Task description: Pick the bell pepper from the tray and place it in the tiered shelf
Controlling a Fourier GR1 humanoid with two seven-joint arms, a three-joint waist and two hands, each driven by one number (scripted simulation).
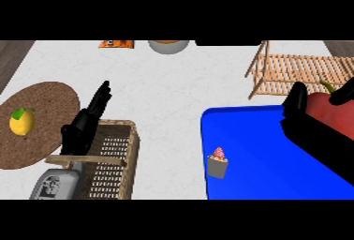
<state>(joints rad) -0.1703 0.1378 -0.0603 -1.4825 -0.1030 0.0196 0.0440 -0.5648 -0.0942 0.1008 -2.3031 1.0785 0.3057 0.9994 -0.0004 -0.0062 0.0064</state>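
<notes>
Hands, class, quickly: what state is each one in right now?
Left hand: open, fingers straight, holding nothing.
Right hand: shut on the red bell pepper.

tray: 1 | bell pepper: 1 | cupcake: 1 | lemon: 1 | basket: 1

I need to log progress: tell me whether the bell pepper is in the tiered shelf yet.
Not yet. The red bell pepper is held in the right hand, fingers curled round it, above the blue tray's far edge, just short of the wooden tiered shelf.
</notes>
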